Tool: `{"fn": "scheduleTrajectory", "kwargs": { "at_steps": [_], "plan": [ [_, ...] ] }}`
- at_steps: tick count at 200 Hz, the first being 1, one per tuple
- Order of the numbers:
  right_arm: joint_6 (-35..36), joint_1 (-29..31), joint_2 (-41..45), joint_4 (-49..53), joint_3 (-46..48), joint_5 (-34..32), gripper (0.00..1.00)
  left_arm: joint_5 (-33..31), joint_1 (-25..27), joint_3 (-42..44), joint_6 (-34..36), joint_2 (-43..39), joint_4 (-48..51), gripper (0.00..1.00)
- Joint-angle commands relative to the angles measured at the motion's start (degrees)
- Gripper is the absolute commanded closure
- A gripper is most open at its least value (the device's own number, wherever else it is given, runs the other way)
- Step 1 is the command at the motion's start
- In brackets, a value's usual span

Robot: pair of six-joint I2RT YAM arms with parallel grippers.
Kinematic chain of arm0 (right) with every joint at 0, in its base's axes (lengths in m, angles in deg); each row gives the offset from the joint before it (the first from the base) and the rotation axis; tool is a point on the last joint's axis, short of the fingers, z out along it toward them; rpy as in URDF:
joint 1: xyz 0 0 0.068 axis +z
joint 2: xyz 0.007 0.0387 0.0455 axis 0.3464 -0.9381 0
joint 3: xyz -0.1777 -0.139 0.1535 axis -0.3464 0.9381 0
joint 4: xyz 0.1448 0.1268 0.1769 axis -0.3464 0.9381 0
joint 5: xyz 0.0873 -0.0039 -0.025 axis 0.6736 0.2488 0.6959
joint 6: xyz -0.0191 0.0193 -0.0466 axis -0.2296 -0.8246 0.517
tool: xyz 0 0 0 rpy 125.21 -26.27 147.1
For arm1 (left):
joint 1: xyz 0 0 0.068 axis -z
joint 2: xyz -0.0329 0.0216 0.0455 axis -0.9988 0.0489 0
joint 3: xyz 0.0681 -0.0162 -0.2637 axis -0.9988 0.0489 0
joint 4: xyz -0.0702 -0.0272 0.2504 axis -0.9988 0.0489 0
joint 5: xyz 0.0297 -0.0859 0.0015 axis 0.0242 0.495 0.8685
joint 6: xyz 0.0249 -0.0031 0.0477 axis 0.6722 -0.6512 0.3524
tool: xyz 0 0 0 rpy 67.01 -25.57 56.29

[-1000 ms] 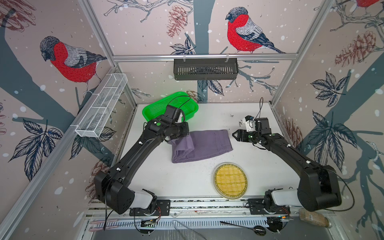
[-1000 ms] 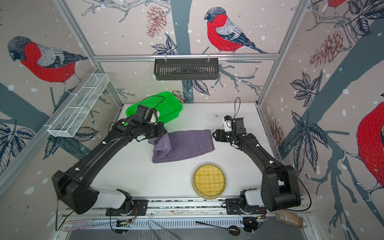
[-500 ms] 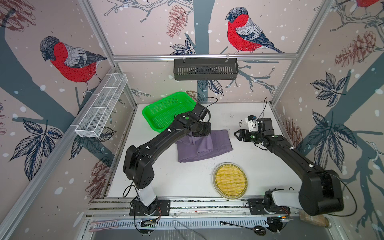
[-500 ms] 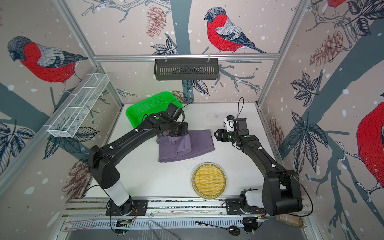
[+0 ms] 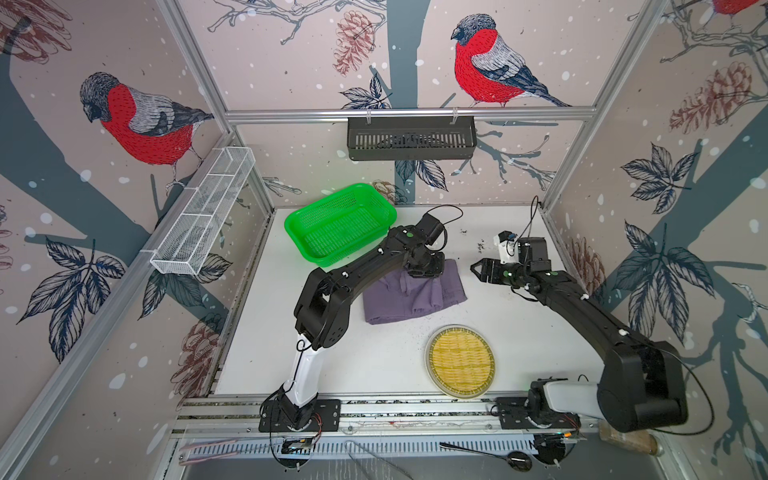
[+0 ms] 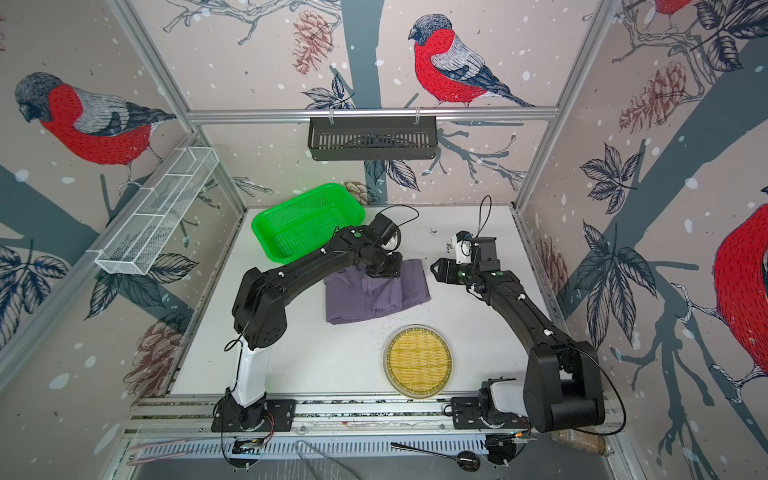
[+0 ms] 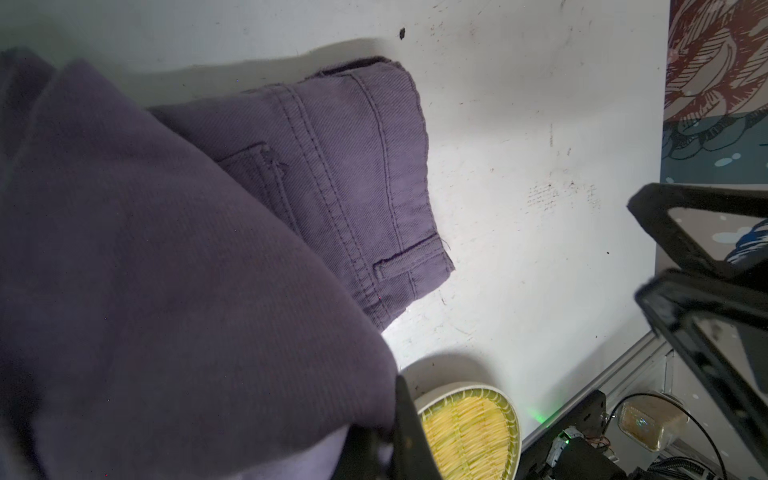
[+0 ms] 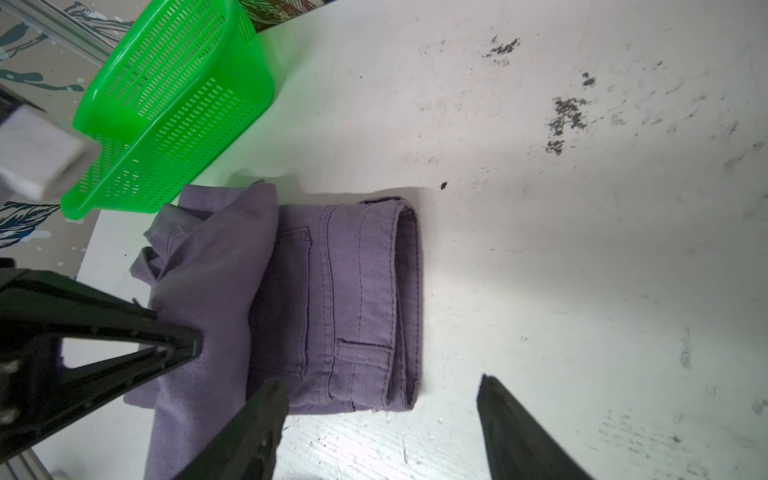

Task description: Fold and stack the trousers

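The left pincer (image 5: 424,271) is clenched on a raised fold of the trousers (image 5: 399,301), and the cloth climbs from the pile up to its tips. In the left wrist view this lifted fold fills most of the left half of the picture. In the right wrist view the same pincer (image 8: 195,345) bites into the purple-grey cloth from the side. The rest of the trousers lies under and around this pincer as a compact bundle on the white table (image 5: 374,365). The waistband end, with a belt loop and a stitched pocket, rests flat on the side toward the right pincer (image 5: 478,270). That pincer is released, its jaws wide apart and holding nothing. It hangs just beside the waistband edge of the bundle with its tips pointing toward the left pincer. A green basket (image 5: 340,226) stands on the far side of the left pincer from the arm bases, just beside the bundle's corner; contact cannot be told. A round woven yellow plate (image 5: 460,360) lies between the pincers and the arm bases, near the bundle's front edge but apart from it, and well apart from both pincers.
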State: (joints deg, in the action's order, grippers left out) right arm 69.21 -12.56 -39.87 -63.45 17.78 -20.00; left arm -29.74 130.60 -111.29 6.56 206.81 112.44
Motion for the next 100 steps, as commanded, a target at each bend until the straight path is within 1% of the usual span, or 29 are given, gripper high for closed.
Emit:
{"fn": "scheduleTrajectory", "kwargs": {
  "at_steps": [1,33,57,81,93,100],
  "plan": [
    [-0.25,-0.15,0.29,-1.43,0.22,0.67,0.25,2.19,0.56,-3.16,-0.55,1.00,-2.38,1.00],
    [-0.42,-0.38,-0.16,-1.72,0.43,0.75,0.25,2.19,1.84,-9.28,-0.23,3.31,0.53,1.00],
    [-0.48,-0.41,-0.60,-1.82,0.47,0.84,0.25,0.38,1.89,-9.37,0.82,4.62,1.35,1.00],
    [-0.52,-0.46,-0.51,-1.73,0.31,0.84,0.25,1.38,1.53,-9.99,1.25,7.95,0.89,1.00],
    [-0.42,-0.50,-0.33,-1.55,0.26,0.67,0.25,1.08,1.52,-12.58,1.47,9.93,1.60,0.95],
    [-0.44,-0.50,-0.05,-1.41,0.31,0.63,0.25,0.68,1.56,-14.08,1.54,10.89,1.92,0.90]
  ]
}}
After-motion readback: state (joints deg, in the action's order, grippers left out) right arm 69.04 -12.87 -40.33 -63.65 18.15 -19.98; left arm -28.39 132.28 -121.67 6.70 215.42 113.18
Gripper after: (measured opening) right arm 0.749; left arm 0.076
